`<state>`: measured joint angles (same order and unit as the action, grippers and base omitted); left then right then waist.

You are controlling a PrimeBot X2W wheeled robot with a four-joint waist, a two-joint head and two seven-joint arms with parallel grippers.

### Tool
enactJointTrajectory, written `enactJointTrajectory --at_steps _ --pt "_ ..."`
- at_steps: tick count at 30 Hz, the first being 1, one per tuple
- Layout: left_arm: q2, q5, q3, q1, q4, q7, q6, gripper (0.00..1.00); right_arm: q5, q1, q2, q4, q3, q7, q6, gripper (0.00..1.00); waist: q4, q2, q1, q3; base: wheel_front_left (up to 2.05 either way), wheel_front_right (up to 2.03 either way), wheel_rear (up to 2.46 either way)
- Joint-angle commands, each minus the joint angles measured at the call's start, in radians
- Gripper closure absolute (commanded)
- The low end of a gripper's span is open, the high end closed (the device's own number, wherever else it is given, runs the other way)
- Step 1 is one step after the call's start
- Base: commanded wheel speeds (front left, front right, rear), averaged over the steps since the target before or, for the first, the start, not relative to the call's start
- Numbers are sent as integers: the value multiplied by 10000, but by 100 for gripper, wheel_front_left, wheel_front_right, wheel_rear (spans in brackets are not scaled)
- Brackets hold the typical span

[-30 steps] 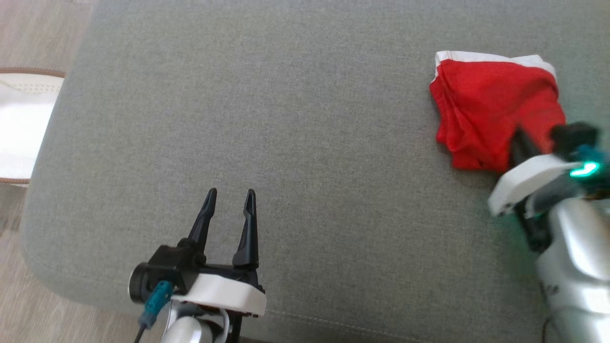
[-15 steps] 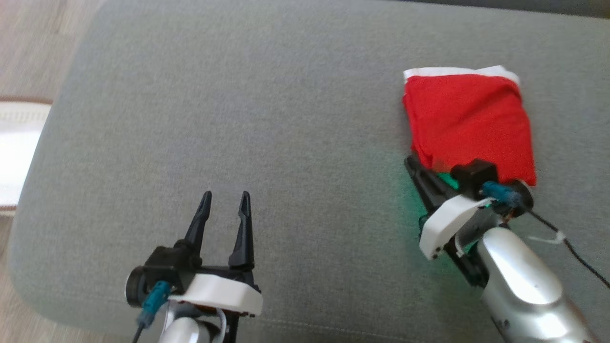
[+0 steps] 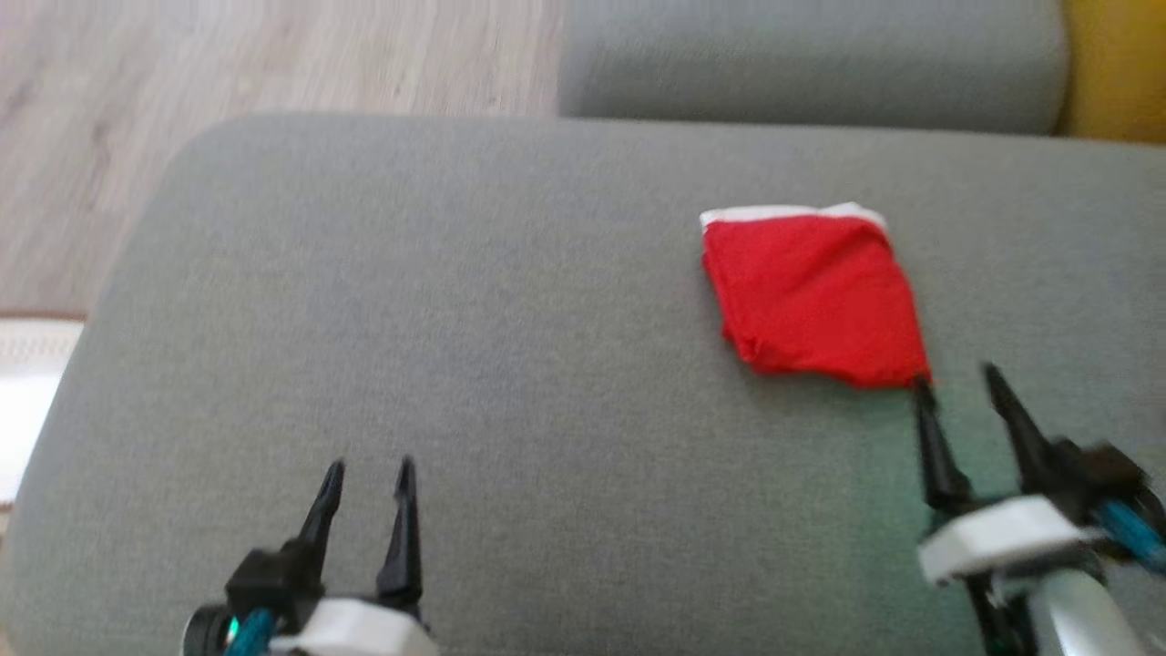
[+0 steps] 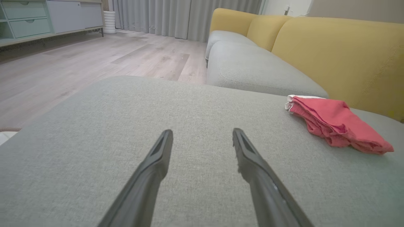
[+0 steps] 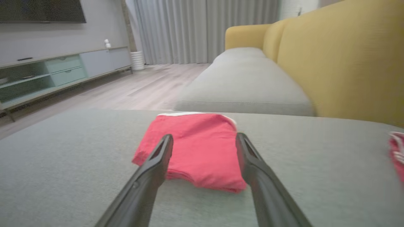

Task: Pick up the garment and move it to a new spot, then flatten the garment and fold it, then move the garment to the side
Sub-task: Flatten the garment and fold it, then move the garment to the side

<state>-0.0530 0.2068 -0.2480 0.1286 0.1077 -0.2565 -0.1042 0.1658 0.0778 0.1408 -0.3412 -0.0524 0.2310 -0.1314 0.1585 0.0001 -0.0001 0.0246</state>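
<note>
As the garment [image 3: 811,301] lies just ahead of the right gripper [image 3: 955,377], spread & empty, maybe touching, that arm's nearer.

Left claw [image 3: 371,462] parted, right claw [image 3: 955,377] parted — both holding nothing

matt cloth garment [image 3: 811,301]; woven cushion [image 3: 455,319]

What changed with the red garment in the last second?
The right end effector let go of the red garment: it was clamped on the near edge, now it stands open and drawn back, fingertips by the near corner. The garment lies folded flat on the grey cushion, as before. The head camera shifted too. Unchanged: the left end effector, open and empty.
</note>
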Motion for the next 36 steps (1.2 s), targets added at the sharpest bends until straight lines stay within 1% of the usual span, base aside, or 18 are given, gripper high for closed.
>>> enactJointTrajectory --at_steps 1,4,8,15,23,26,29,32,36 --pt "27 -162 546 -47 -208 -53 101 0 -98 -151 22 457 234 192 7 0 -191 -1 1 -436 0 0 0" --pt "28 -250 887 200 -170 -53 232 0 -227 -683 2 540 692 244 7 0 -239 -1 1 -625 0 0 0" --pt "28 -324 1199 454 -153 -53 353 0 -243 -1076 73 395 872 278 7 0 -293 -1 1 -747 0 0 0" --pt "28 -393 1289 606 -101 -53 488 0 -186 -1165 106 68 864 300 7 0 -258 -1 1 -847 0 0 0" --pt "28 -414 1126 542 -31 -53 788 0 -136 -1089 -18 -31 750 306 7 0 -287 -1 1 -849 0 0 0" --pt "28 -398 1095 542 -23 -53 836 0 505 -802 -38 -138 453 142 7 0 -391 -1 1 -741 0 0 0" --pt "28 -431 975 441 15 -53 958 0 1577 -67 216 -198 180 -898 7 0 -408 -1 1 -558 0 0 0" --pt "28 -421 842 237 -6 -53 974 0 2657 921 592 -222 -15 -2470 7 0 -330 -1 1 -182 0 0 0" --pt "28 -365 350 -176 40 -53 1022 0 3455 2379 1100 -714 89 -4465 7 0 -12 -1 1 454 0 0 0"
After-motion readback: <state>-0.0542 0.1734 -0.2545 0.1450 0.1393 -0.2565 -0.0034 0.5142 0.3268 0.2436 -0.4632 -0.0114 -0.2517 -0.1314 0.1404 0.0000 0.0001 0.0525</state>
